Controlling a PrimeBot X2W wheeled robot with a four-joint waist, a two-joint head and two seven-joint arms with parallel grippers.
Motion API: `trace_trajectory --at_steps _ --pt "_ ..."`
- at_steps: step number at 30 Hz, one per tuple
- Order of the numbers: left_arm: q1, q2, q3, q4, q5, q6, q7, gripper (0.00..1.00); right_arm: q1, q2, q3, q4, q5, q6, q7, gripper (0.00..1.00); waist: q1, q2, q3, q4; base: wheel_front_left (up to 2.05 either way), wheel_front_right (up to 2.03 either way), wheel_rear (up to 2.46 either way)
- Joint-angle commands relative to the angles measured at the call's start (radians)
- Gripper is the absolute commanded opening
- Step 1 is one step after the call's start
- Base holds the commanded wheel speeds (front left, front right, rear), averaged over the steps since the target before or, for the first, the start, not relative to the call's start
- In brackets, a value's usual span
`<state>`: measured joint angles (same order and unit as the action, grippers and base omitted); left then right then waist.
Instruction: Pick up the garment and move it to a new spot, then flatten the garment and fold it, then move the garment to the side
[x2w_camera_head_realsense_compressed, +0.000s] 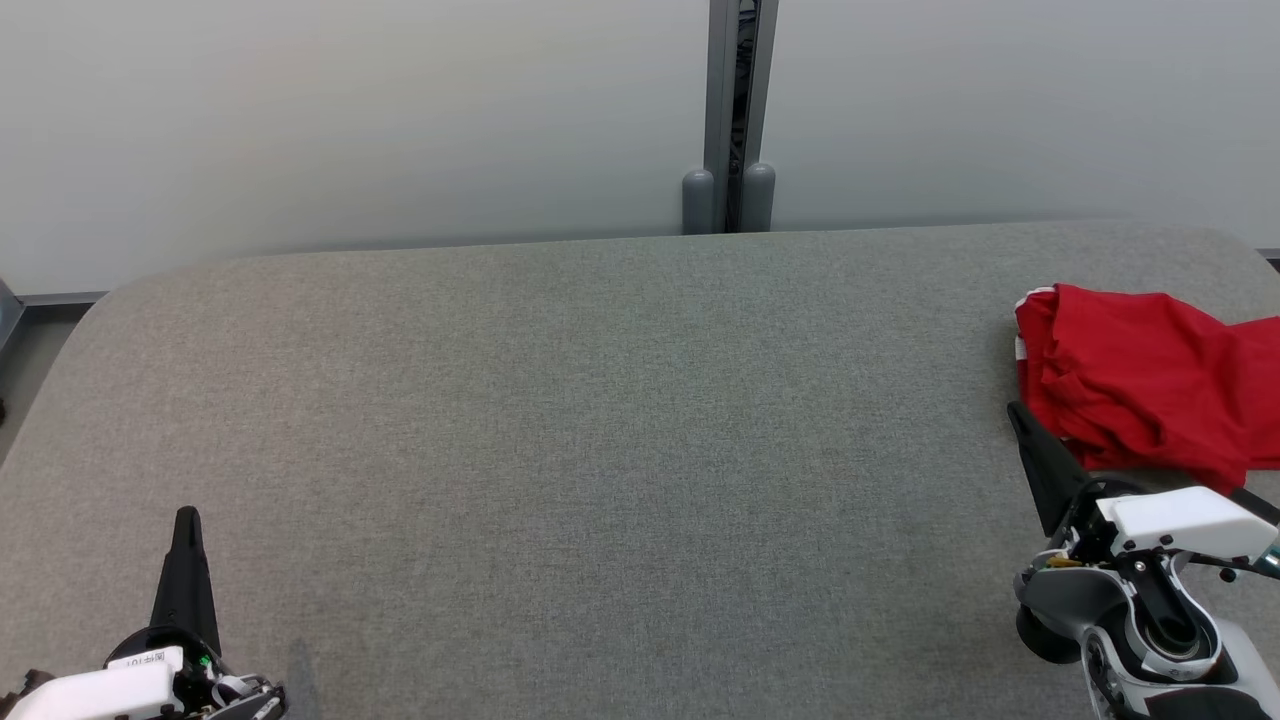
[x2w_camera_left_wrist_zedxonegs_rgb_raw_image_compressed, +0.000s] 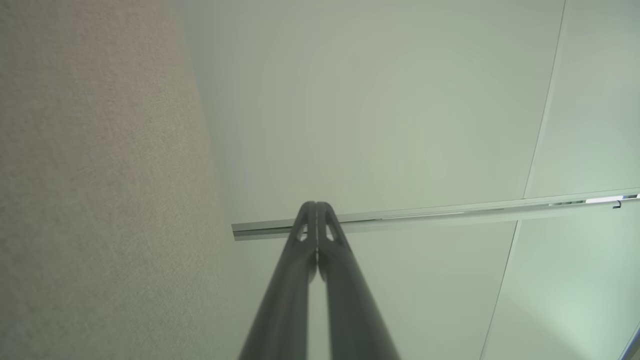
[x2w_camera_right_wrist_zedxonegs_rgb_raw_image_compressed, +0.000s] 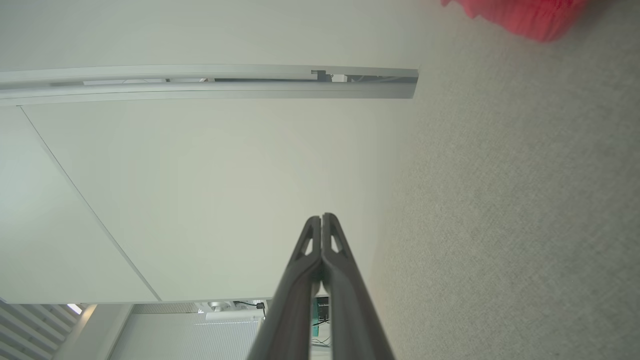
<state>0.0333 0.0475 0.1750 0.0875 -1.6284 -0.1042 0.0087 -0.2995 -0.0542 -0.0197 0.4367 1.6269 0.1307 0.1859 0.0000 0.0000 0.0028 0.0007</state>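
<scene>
Grey surface (x2w_camera_head_realsense_compressed: 600, 450) spreads before us; our left gripper (x2w_camera_head_realsense_compressed: 187, 514) points up at lower left, our right gripper (x2w_camera_head_realsense_compressed: 1014, 408) leans just beside the garment (x2w_camera_head_realsense_compressed: 1130, 380) at far right, both jaws together.

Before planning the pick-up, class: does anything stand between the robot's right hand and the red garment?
Nothing visible does. The right hand, shut, points its tip right at the edge of the red garment, which lies on the grey table.
</scene>
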Motion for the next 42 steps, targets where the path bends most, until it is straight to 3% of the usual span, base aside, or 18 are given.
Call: trace_trajectory --at_steps 1,42 --pt "-0.018 0.005 0.003 -0.003 -0.001 -0.002 0.002 0.00 -0.011 -0.001 -0.002 0.003 -0.005 0.000 0.007 0.00 0.0000 0.0000 0.000 0.000 0.00 0.00 0.00" --pt "-0.018 0.005 0.003 -0.003 -0.001 -0.002 0.002 0.00 -0.011 0.001 -0.007 0.003 -0.009 0.000 0.010 0.00 0.0000 0.0000 0.000 0.000 0.00 0.00 0.00"
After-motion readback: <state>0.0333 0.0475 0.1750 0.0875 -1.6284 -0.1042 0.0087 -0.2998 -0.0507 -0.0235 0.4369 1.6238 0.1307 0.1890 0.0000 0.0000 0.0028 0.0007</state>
